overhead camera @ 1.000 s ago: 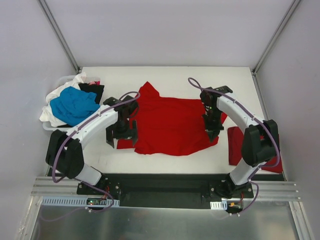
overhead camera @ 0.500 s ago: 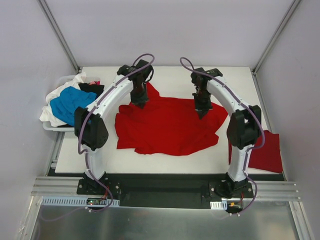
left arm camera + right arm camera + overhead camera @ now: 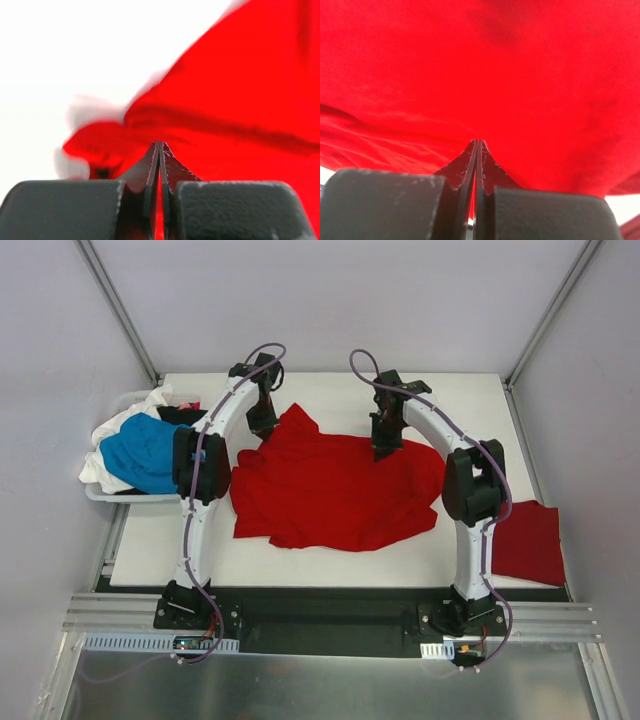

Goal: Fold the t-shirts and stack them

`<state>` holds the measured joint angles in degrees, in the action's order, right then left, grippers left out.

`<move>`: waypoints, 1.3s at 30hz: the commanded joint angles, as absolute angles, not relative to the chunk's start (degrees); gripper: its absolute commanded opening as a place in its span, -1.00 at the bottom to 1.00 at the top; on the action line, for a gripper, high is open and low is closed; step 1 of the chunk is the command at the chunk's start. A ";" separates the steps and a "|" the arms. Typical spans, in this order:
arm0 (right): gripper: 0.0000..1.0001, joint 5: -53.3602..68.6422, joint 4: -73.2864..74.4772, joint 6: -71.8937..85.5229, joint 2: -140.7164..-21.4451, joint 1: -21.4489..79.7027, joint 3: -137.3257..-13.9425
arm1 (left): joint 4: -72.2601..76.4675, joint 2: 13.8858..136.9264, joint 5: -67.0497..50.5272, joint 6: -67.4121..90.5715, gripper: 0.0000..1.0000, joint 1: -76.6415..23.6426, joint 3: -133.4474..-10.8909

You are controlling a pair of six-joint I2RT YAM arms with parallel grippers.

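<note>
The left gripper (image 3: 159,150) has its two fingers pressed together, with only a thin red line between them. We judge that it holds nothing and is moving above the red shirt (image 3: 335,490). The right gripper (image 3: 477,146) looks the same, shut tight with red cloth filling the view just past its tips. From above, both grippers sit at the far edge of this shirt, left and right, and the rest of it lies wrinkled on the table (image 3: 460,400) toward the arm bases.

The first danger, we think, is a small bite when the grippers take the cloth. If the arms pull apart or lift too fast, the cloth may slip out of one gripper, and the shirt would then hang from one point and twist. We also cannot tell how many layers each pinch will hold; a single layer would open the shirt unevenly.

Further out, the pile of shirts (image 3: 145,452) lies near the left arm — a wide swing could catch it. The folded red shirt (image 3: 527,540) lies well apart at the right, but a dragged hem could disturb it.
</note>
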<state>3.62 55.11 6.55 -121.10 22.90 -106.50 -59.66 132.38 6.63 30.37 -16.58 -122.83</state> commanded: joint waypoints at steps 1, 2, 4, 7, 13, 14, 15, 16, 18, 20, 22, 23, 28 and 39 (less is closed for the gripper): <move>-0.99 7.73 49.57 8.88 -118.74 23.90 -109.86 | -58.45 138.50 5.81 27.87 -1.00 -16.17 -130.25; -0.99 8.08 49.48 8.88 -118.83 24.52 -110.04 | -57.84 139.21 4.93 27.51 -1.00 -16.08 -130.69; -0.98 8.70 49.22 9.23 -119.00 25.13 -109.78 | -54.86 140.18 4.22 25.85 -1.00 -16.00 -130.78; -0.99 9.40 48.87 9.14 -118.30 26.89 -107.85 | -48.71 140.19 1.16 23.65 -1.00 -16.00 -129.99; -0.98 9.76 47.90 9.14 -117.69 30.32 -103.81 | -40.18 140.27 -12.02 25.13 -1.00 -16.00 -131.39; -0.99 9.84 47.55 9.14 -117.77 31.11 -103.54 | -39.64 140.53 -12.74 25.66 -1.00 -15.91 -131.74; -0.99 10.02 47.20 9.31 -117.77 31.37 -103.45 | -39.38 140.97 -13.35 26.27 -1.00 -15.82 -132.97; -0.99 10.02 47.20 9.49 -118.12 31.72 -103.80 | -39.20 141.85 -13.88 27.85 -1.00 -15.65 -133.59; -0.99 10.11 47.20 9.75 -118.39 32.52 -104.50 | -39.02 143.78 -13.89 29.35 -1.00 -14.94 -135.95; -0.99 10.11 47.20 10.02 -118.65 33.13 -105.64 | -39.11 145.36 -13.71 31.11 -1.00 -14.15 -137.37; -0.98 9.76 47.37 10.11 -118.48 33.48 -106.17 | -39.29 146.95 -13.54 32.34 -1.00 -13.63 -137.90; -0.98 9.58 47.55 10.11 -118.22 33.57 -106.26 | -39.37 147.21 -13.88 32.69 -1.00 -13.45 -137.47; -0.99 8.88 47.64 9.93 -116.63 33.66 -104.51 | -39.99 145.11 -14.06 31.82 -1.00 -13.01 -131.93; -0.98 9.58 47.28 9.32 -116.63 33.66 -104.32 | -41.04 136.95 -18.02 29.10 -1.00 -14.32 -120.16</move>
<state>9.45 47.24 9.41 -120.20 33.43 -103.15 -38.04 143.04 -16.80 31.03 -13.08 -125.27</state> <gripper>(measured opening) 0.012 0.003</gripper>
